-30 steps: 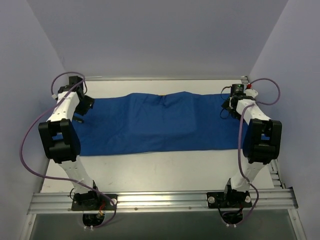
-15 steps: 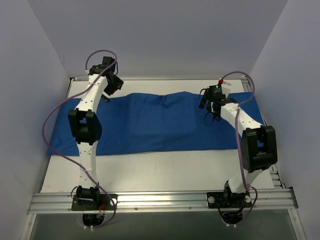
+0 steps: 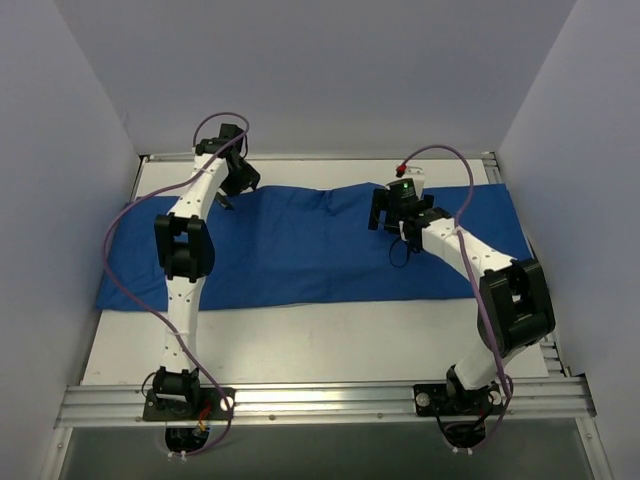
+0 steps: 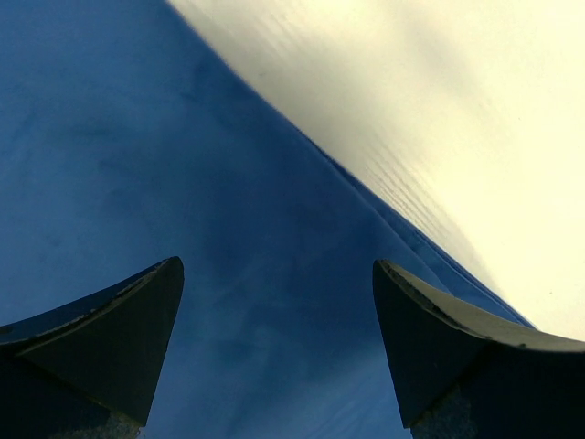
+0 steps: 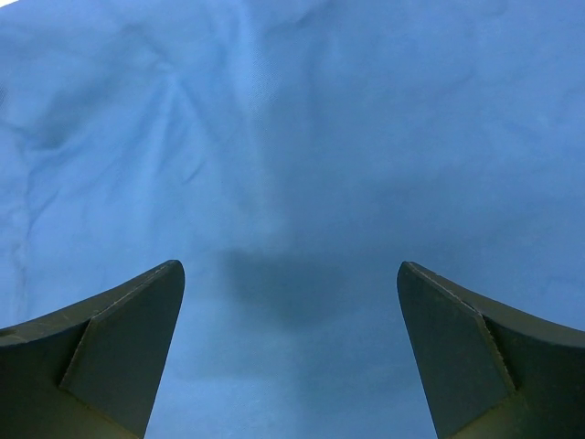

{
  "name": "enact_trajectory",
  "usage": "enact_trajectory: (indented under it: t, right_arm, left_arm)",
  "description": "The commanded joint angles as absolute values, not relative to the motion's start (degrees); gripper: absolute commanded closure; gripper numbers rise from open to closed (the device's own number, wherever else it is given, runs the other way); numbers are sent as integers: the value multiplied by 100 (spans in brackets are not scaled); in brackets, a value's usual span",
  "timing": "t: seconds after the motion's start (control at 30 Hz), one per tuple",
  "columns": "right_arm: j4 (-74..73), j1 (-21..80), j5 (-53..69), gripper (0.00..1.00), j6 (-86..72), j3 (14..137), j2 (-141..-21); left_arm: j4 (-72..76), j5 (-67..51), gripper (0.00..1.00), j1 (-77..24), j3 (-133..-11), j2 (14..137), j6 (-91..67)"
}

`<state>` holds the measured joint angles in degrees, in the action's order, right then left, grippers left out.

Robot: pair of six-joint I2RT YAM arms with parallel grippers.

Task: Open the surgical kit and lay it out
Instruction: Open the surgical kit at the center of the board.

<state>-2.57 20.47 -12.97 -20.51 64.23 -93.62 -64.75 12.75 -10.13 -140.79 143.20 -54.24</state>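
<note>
The surgical kit shows only as a royal-blue cloth wrap (image 3: 300, 250) spread wide across the table, with a raised bulge at its back middle; whatever it covers is hidden. My left gripper (image 3: 232, 192) hangs open over the cloth's back left edge. In the left wrist view the cloth (image 4: 183, 183) fills the space under the left gripper (image 4: 274, 274), its edge running diagonally against the pale table. My right gripper (image 3: 388, 218) stands open above the cloth right of the bulge. The right wrist view shows wrinkled cloth (image 5: 292, 165) below the right gripper (image 5: 288, 274), nothing between the fingers.
The white table (image 3: 320, 340) lies bare in front of the cloth. Grey walls close in the back and both sides. An aluminium rail (image 3: 320, 400) with both arm bases runs along the near edge.
Both arms have swung inward from the cloth's outer ends: the left gripper to the back left edge, the right gripper toward the middle bulge. The cloth's ends now lie uncovered.
</note>
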Motion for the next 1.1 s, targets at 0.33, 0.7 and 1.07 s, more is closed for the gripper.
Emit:
enact_trajectory:
  t: [0.33,0.7,1.07]
  right_arm:
    - [-53,2364,-1257,2,-1784,6170,-9053]
    - [-61,2391,-1310,2,-1758,6152,-9044]
    - [-53,2391,-1406,3,-1793,6126,-8947]
  left_arm:
    - [-5520,1327,6,-1011,-14476,14695,-5405]
    - [-5510,1257,9,-1072,-14458,14792,-5309]
    - [-6002,1248,21,-1134,-14476,14792,-5071]
